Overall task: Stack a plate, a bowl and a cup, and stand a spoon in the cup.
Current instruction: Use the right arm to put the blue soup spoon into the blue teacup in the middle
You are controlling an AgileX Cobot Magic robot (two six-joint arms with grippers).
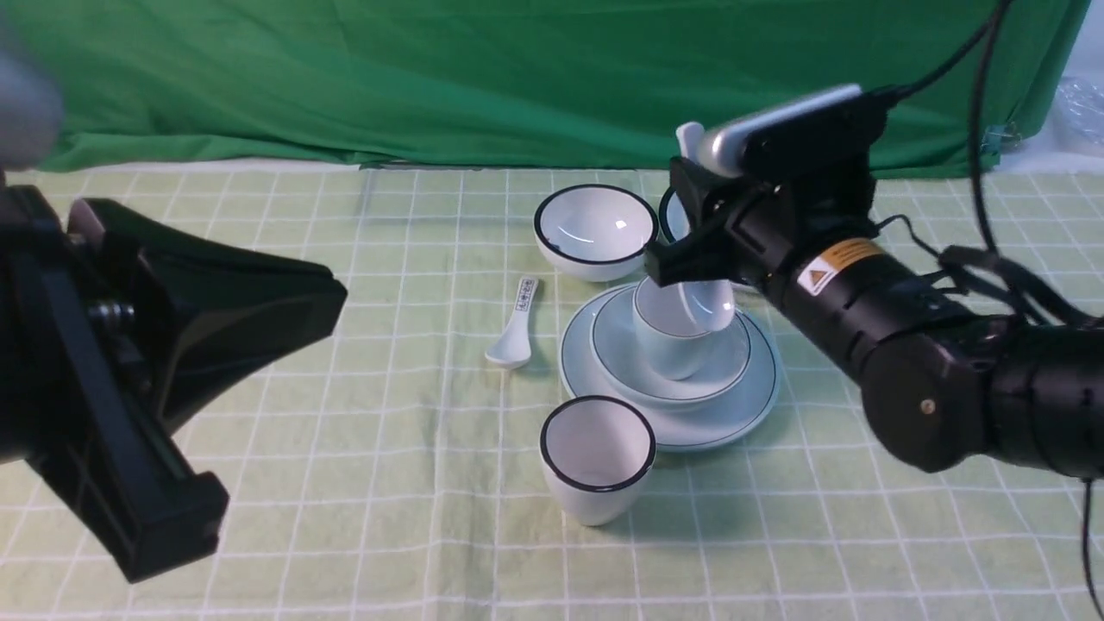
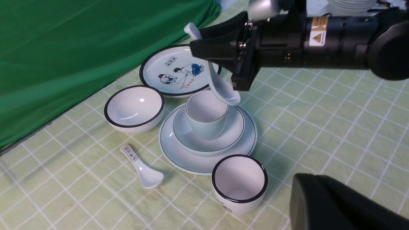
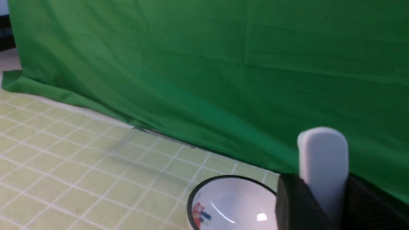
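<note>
Three pieces stand stacked near the middle of the checked cloth (image 1: 345, 483): the plate (image 1: 733, 424) at the bottom, the bowl (image 1: 619, 362) on it, and the cup (image 1: 671, 349) upright in the bowl. We see the right gripper (image 2: 213, 65) above the stack, its jaws partly closed on the handle of the large white spoon (image 1: 705, 309). The spoon hangs steeply, handle tip up and scoop down. The scoop sits at the cup's rim on the side toward the right arm, and we cannot tell whether the two touch. The left gripper (image 1: 328, 297) is raised well to the left of the dishes, jaws pressed together with nothing in them.

Around the stack we count four other pieces. A black-rimmed bowl (image 1: 595, 228) sits just behind and to the left. A black-rimmed cup (image 1: 597, 457) stands just in front, close to the plate's edge. A small spoon with a printed handle (image 1: 515, 328) lies on the cloth to the left. A plate with a picture of figures (image 2: 179, 72) lies behind, near the green backdrop (image 1: 431, 78)
</note>
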